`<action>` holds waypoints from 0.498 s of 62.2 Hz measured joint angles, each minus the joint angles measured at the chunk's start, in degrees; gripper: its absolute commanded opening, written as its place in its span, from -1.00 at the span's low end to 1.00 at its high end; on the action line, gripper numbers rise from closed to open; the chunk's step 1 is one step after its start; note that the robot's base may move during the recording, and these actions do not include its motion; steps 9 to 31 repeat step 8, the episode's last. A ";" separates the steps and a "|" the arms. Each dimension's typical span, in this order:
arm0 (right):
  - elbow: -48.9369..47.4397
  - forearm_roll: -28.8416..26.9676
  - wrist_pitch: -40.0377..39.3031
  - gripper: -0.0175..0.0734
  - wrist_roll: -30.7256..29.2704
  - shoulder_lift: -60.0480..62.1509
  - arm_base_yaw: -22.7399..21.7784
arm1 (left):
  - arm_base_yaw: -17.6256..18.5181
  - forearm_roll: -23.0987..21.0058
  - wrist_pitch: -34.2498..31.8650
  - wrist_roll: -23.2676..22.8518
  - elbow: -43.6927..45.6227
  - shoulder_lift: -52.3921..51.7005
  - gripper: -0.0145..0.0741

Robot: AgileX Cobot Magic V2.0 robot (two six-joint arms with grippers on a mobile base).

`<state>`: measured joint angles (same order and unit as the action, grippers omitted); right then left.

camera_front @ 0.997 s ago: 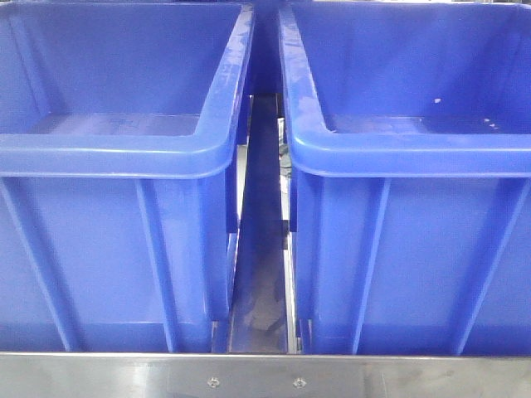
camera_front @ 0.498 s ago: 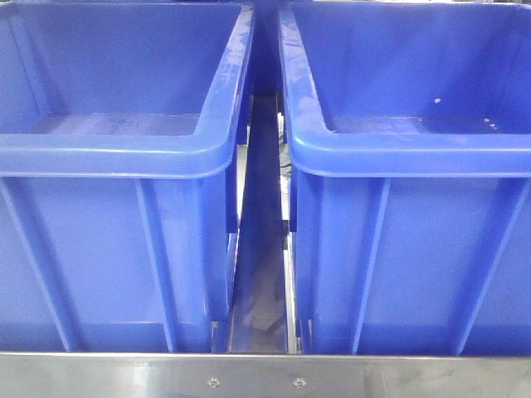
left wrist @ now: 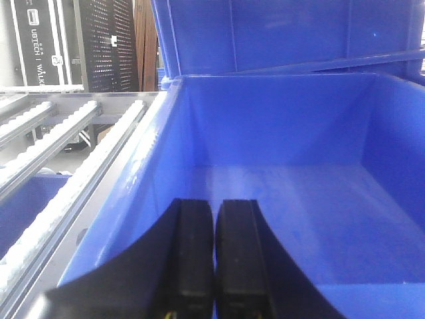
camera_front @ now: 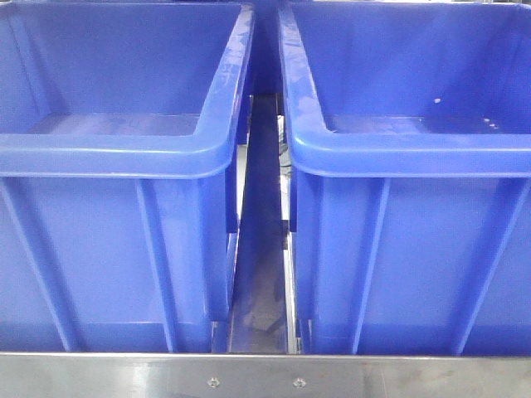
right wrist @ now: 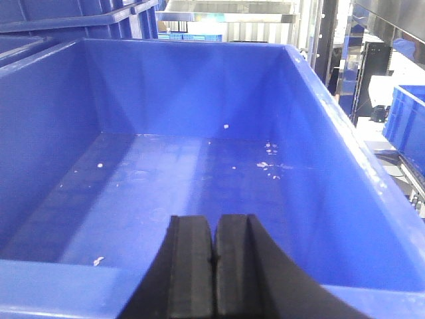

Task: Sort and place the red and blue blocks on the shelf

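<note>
Both pincers, left (left wrist: 214,249) and right (right wrist: 214,262), are pressed together empty over blue bins (camera_front: 116,149) on the shelf (camera_front: 265,377).

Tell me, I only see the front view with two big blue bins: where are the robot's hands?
Observer: The left gripper hangs over the inside of a blue bin, fingers pressed together, holding nothing.
Operator: And the other one?
Observer: The right gripper is shut and empty too, over a second bin with white specks on its floor.
Operator: Any little blocks inside?
Observer: No blocks show in either wrist view.
</note>
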<state>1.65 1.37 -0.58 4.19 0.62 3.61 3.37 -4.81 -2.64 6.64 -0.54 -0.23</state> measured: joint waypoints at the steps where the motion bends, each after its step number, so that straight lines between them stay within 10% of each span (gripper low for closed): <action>1: 0.00 0.00 0.00 -0.50 0.00 0.00 0.00 | 0.00 0.00 0.00 0.00 0.00 0.00 -0.39; 31: 0.00 0.00 0.00 -0.50 0.00 0.00 0.00 | 0.00 0.00 -0.10 0.00 0.00 0.00 -0.39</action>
